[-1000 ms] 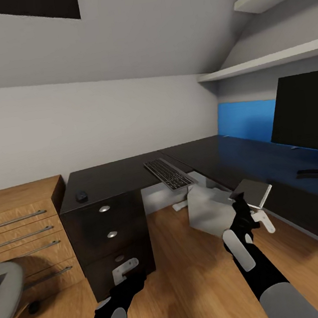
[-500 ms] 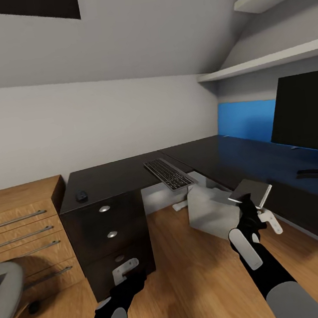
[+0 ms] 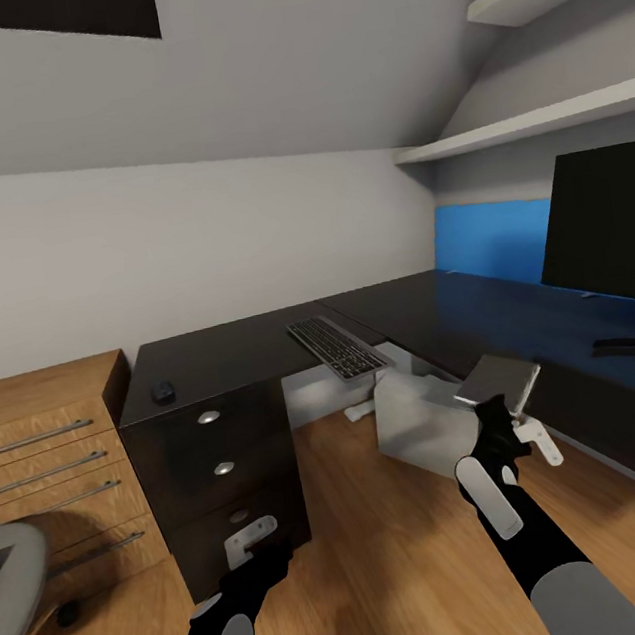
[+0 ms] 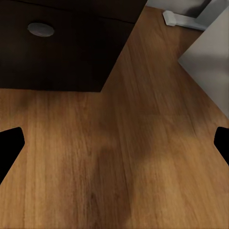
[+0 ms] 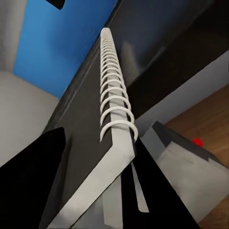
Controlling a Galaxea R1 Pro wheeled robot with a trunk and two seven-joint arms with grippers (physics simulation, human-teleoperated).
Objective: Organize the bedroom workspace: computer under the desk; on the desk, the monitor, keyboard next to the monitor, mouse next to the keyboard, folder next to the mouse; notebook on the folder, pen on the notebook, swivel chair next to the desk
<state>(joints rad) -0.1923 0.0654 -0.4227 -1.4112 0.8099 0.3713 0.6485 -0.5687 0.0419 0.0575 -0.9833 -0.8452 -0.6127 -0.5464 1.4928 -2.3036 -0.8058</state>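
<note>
Clamping the notebook (image 3: 499, 379) near the tabletop (image 3: 260, 341), the right hand (image 3: 499, 411) has it undelivered; keyboard (image 3: 338, 346), mouse (image 3: 163, 391) and monitor (image 3: 607, 221) sit there, left hand (image 3: 250, 542) apart and empty.

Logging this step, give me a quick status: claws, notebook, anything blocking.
Right claw shut on notebook, held off the desk edge. Left claw open, low by the drawers. Nothing blocking.
</note>
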